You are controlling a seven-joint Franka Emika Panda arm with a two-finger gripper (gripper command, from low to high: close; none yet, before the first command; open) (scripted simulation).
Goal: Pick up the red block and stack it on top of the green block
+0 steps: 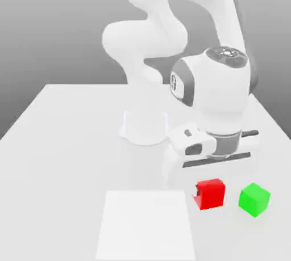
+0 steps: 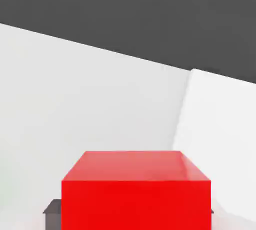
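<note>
1 red block (image 2: 136,204) clenched between 2 jaws (image 2: 136,219), near 1 green block (image 1: 254,200).

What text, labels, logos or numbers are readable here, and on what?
None that can be read.
One dark mark sits in an oval on the side of the arm, in the exterior view; too small to make out.
No lettering can be seen on the red block or the green block.
</note>
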